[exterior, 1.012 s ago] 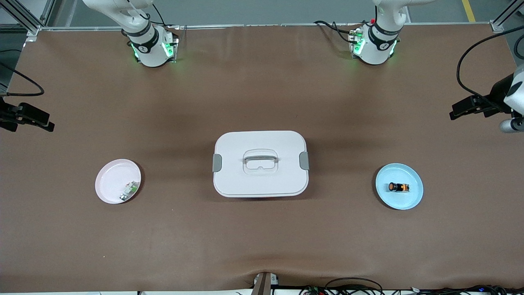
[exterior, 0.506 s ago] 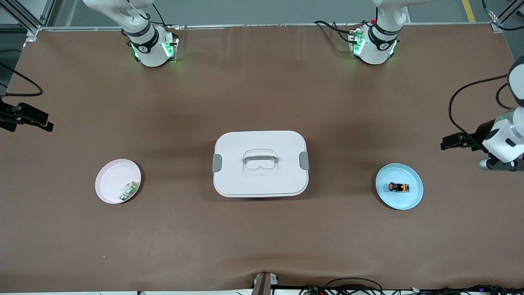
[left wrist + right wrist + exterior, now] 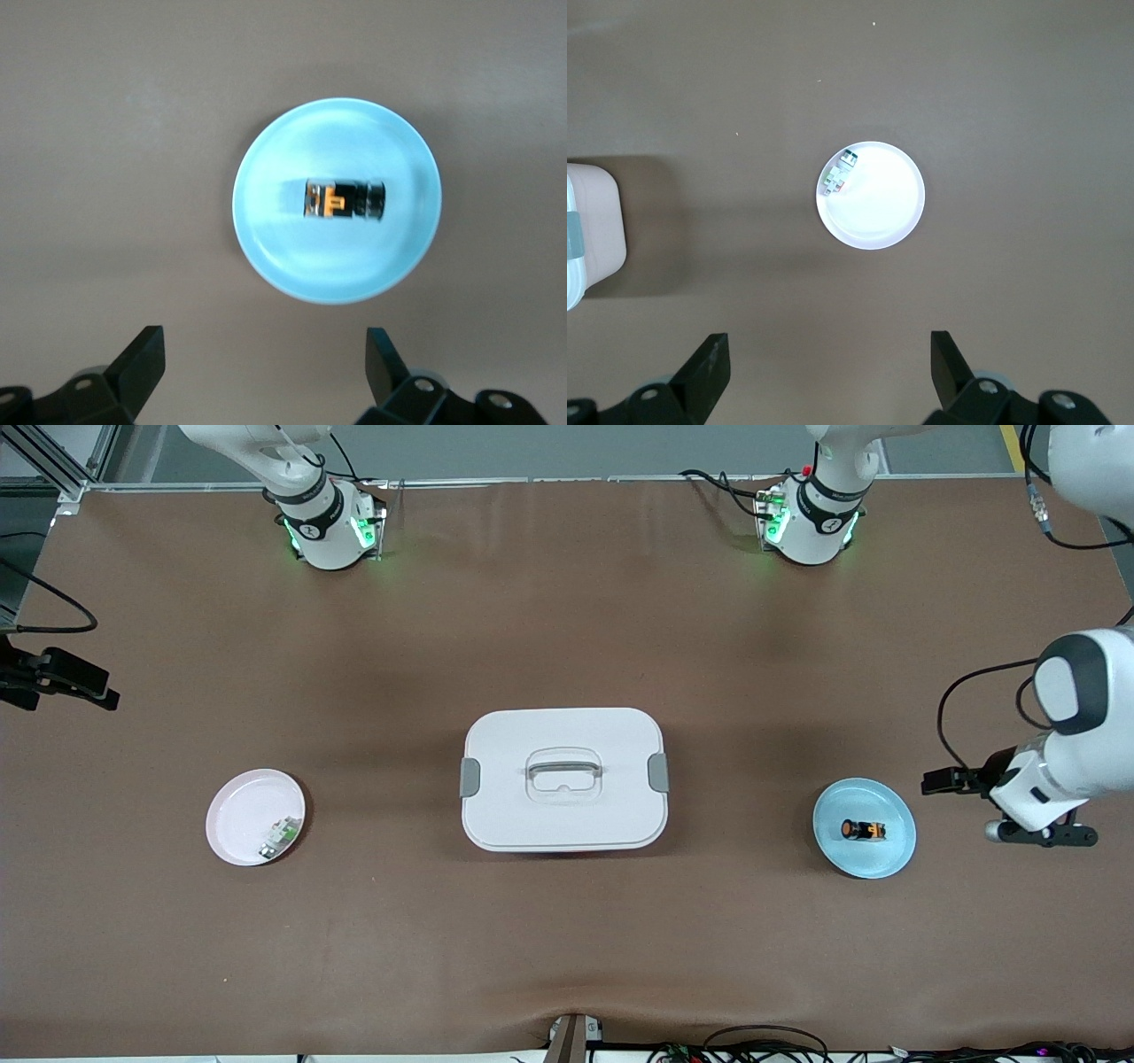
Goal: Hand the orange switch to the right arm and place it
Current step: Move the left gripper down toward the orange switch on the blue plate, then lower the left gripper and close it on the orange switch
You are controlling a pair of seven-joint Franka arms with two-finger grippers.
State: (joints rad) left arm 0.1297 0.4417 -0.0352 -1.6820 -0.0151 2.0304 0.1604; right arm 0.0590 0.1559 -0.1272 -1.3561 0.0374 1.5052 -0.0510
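The orange switch (image 3: 862, 831) (image 3: 344, 200), a small black cylinder with orange marks, lies on its side on a light blue plate (image 3: 895, 855) (image 3: 266, 230) toward the left arm's end of the table. My left gripper (image 3: 1041, 835) (image 3: 266, 363) hangs open over bare table just outside that plate's rim, with nothing between its fingers. My right gripper (image 3: 830, 363) waits open and empty high over the right arm's end of the table. Only a black part of the right arm's hand (image 3: 62, 677) shows at the edge of the front view.
A white lidded box (image 3: 564, 779) (image 3: 589, 230) with a handle and grey side clips stands mid-table. A pale pink plate (image 3: 239, 815) (image 3: 877, 208) toward the right arm's end carries a small green-white-grey part (image 3: 279, 837) (image 3: 837, 175). Cables trail along the table's near edge.
The left arm has swung toward the front camera and in toward the blue plate, its open hand now beside the plate. The right arm, the plates and the switch have not moved.
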